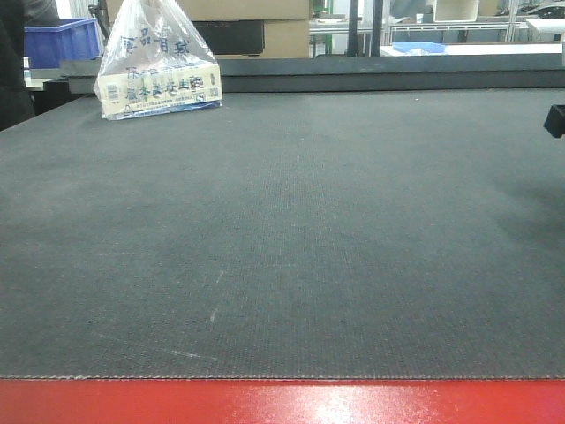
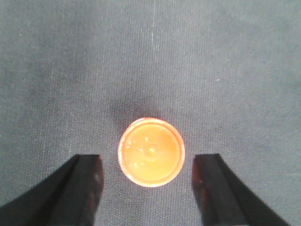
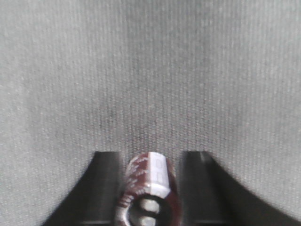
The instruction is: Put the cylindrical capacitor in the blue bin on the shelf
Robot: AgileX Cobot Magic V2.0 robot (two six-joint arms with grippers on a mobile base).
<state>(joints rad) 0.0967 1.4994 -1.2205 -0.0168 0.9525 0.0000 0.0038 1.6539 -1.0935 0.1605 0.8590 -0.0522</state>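
The right gripper [image 3: 149, 162] is clamped narrowly on the cylindrical capacitor [image 3: 148, 188], a maroon can with a white stripe. Its terminal end faces the wrist camera, with the grey mat [image 3: 150, 70] behind it. The left gripper [image 2: 146, 160] stands wide, its fingers [image 2: 87, 183] on either side of an orange round cap [image 2: 151, 151] without touching it. A blue bin [image 1: 62, 40] sits far back on the left, its contents hidden.

mat [image 1: 282, 247] matt, rough woven cloth; capacitor [image 3: 151, 181] sleeve glossy; bag [image 1: 157, 53] thin shiny plastic
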